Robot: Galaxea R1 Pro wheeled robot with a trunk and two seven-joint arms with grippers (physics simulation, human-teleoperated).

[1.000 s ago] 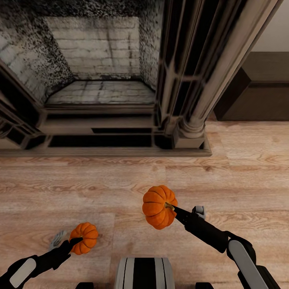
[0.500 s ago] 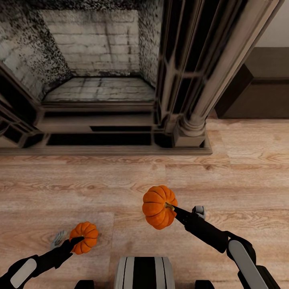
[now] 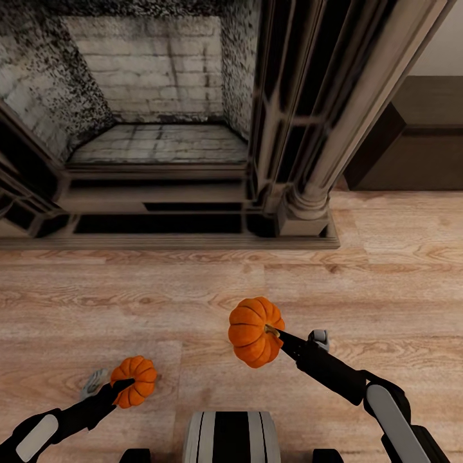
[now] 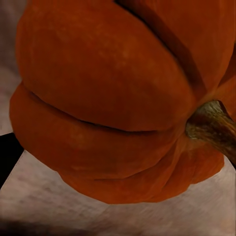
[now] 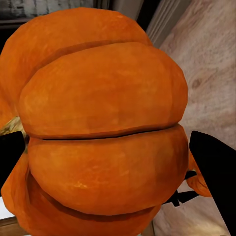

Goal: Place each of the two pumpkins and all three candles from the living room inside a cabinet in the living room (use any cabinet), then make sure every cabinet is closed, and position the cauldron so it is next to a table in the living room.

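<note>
Nearest the robot, the left claw (image 3: pixel 123 388) is clenched on the smaller-looking pumpkin (image 3: pixel 134 381), held low over the wooden floor (image 3: pixel 399 270), while the right claw (image 3: pixel 278 337) grasps the other pumpkin (image 3: pixel 255 331) higher up, pinching near its stem. That stem-side pinch looks thin, so a jolt or quick turn of the base could let either one slip and roll away. Beyond them stand the fireplace (image 3: pixel 161 128) and its column (image 3: pixel 321 128); an arm could clip them on the way to the dark cabinet (image 3: pixel 418 154) at far right.
</note>
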